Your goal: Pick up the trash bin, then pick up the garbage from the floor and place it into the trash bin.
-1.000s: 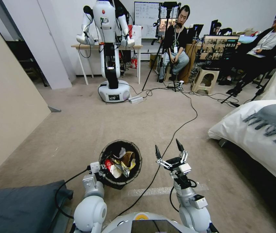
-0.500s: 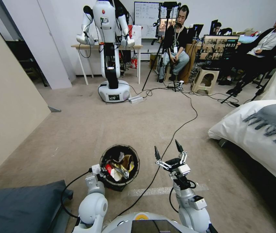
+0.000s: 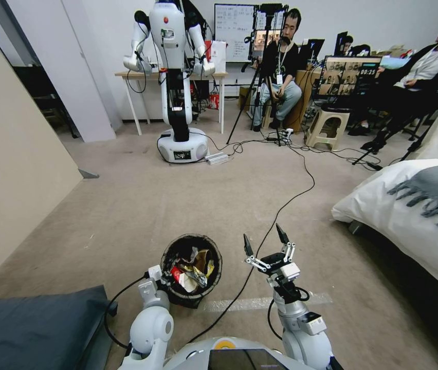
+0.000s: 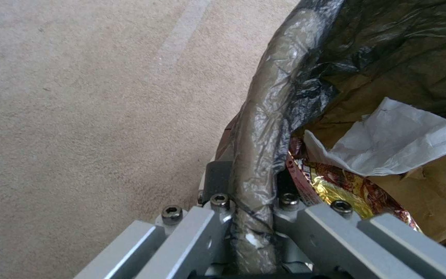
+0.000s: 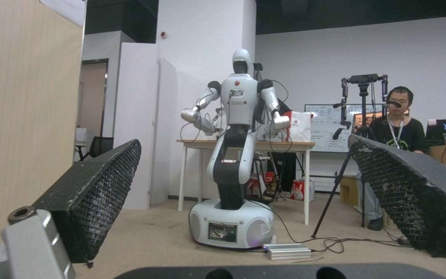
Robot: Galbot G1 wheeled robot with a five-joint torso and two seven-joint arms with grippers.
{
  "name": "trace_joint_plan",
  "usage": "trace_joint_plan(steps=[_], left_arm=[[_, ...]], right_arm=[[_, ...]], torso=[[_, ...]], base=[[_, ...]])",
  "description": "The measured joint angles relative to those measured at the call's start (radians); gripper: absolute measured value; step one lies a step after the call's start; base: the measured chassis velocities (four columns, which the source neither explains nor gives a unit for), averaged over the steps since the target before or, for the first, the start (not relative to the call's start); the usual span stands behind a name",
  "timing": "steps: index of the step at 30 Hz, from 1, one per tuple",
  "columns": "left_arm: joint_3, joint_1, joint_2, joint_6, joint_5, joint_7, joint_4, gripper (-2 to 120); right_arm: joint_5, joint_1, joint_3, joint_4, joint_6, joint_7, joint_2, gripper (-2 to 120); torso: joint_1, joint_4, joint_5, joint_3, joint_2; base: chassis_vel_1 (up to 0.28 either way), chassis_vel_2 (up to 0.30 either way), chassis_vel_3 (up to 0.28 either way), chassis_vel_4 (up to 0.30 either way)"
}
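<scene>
The trash bin (image 3: 169, 251) is a small round bucket with a black bag liner, low on the carpet just ahead of my base. My left gripper (image 3: 161, 278) is shut on its near rim; in the left wrist view the liner-wrapped rim (image 4: 256, 155) runs between the closed fingers (image 4: 218, 176). Garbage (image 3: 190, 268) lies inside the bin: a white tissue (image 4: 388, 143), a tan paper bag (image 4: 439, 193) and a gold-and-red wrapper (image 4: 337, 186). To the bin's right, my right gripper (image 3: 263, 237) is raised, open and holding nothing, its black pads (image 5: 99, 193) spread wide.
A black cable (image 3: 280, 205) crosses the carpet between bin and right arm. A bed with a white duvet (image 3: 409, 216) is on the right, a dark cushion (image 3: 29, 329) at the near left, a beige wall panel (image 3: 13, 169) beyond it. Another robot (image 3: 180, 77) and a tripod (image 3: 260, 77) stand ahead.
My left arm has lowered the bin. The right gripper has stayed open and almost still.
</scene>
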Motion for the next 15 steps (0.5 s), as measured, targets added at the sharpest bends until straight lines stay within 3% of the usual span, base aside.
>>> trace_joint_plan(steps=[3, 5, 15], left_arm=[[0.003, 0.000, -0.001, 0.004, -0.002, 0.000, -0.003, 2], [0.008, -0.001, -0.003, 0.009, -0.005, 0.000, -0.004, 13], [0.011, -0.004, -0.003, 0.011, -0.013, 0.010, -0.008, 46]], right_arm=[[0.000, 0.001, 0.000, 0.000, 0.000, -0.002, -0.002, 100], [0.001, 0.000, 0.000, -0.001, 0.001, -0.004, -0.002, 100], [0.000, -0.002, -0.006, -0.011, 0.007, -0.008, 0.001, 100]], torso=[[0.000, -0.0001, -0.0002, 0.000, 0.000], [0.000, -0.0003, -0.0008, 0.000, 0.000], [0.000, -0.0007, -0.0010, 0.000, 0.000]], base=[[0.000, 0.000, 0.000, 0.000], [0.000, 0.000, 0.000, 0.000], [0.000, 0.000, 0.000, 0.000]])
